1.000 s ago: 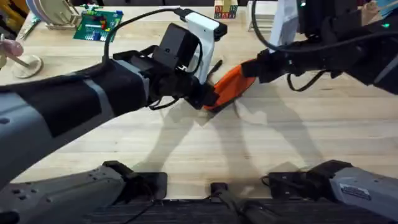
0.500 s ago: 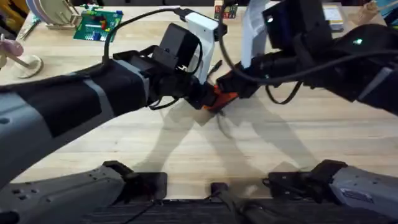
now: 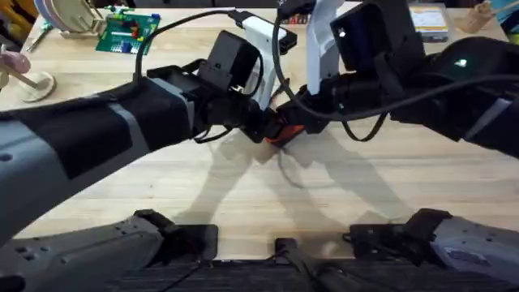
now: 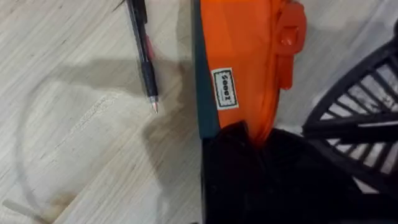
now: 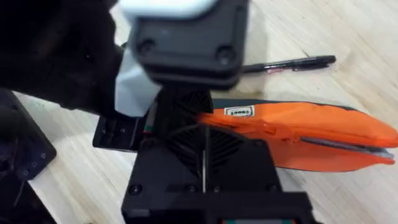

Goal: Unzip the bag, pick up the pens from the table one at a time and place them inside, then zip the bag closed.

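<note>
The left gripper [image 4: 249, 140] is clamped on one end of the bag [image 4: 245, 56]; in the left wrist view the orange fabric goes in between its dark fingers. The right gripper [image 3: 302, 109] is at the bag too, just beside the left one, and its fingers are together.

The bag is held up off the table [image 4: 74, 124], near the middle in the overhead view. A pen [image 4: 143, 53] lies on the wood just beside the bag's dark edge, parallel to it and not touching.

The zip looks at least partly open at the far end in the right wrist view, though I am not sure how far. The pen is not yet inside, so picking, placing and closing are left.

A small white label [image 4: 224, 88] on the bag has dark letters, too small to read.
</note>
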Motion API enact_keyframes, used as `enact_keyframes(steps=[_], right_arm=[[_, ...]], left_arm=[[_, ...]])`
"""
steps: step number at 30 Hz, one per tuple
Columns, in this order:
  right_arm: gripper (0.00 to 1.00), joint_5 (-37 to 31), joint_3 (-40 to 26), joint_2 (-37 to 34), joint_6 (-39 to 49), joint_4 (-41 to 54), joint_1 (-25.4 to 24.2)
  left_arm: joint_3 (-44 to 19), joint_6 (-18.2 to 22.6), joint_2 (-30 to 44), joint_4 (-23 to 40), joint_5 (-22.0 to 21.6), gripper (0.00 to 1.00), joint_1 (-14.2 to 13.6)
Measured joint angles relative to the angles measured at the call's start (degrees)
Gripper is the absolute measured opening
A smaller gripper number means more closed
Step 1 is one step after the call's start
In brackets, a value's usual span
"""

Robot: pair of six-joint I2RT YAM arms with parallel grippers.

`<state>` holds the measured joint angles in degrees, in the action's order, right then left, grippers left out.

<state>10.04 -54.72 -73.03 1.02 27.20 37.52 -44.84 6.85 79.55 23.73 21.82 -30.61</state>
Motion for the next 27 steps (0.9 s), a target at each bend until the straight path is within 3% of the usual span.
enact_keyframes(steps=[7, 8, 10, 12, 16, 27], right_arm=[[0.033, -1.7, 0.0, 3.2, 0.8, 0.1, 1.1], [0.072, -1.7, 0.0, 4.1, 1.0, 0.2, 1.1], [0.196, -1.7, 0.0, 5.8, 1.2, 0.6, 1.1], [0.404, -2.0, 0.0, 7.6, 1.5, 1.5, 0.9], [0.958, -2.4, 0.0, 10.8, 2.1, 3.9, -0.5], [0.996, -2.6, 0.0, 16.8, 2.2, 6.8, -7.3]], left_arm=[[0.0, -0.2, 0.0, -0.2, 0.2, 0.042, 0.0], [0.0, -0.2, 0.0, -0.2, 0.2, 0.042, 0.0], [0.0, -0.2, 0.0, -0.2, 0.2, 0.042, 0.0], [0.0, -0.2, 0.0, -0.2, 0.2, 0.042, 0.0], [0.0, -0.2, 0.0, -0.2, 0.2, 0.042, 0.0], [0.0, -0.2, 0.0, 0.1, 0.2, 0.042, 0.0]])
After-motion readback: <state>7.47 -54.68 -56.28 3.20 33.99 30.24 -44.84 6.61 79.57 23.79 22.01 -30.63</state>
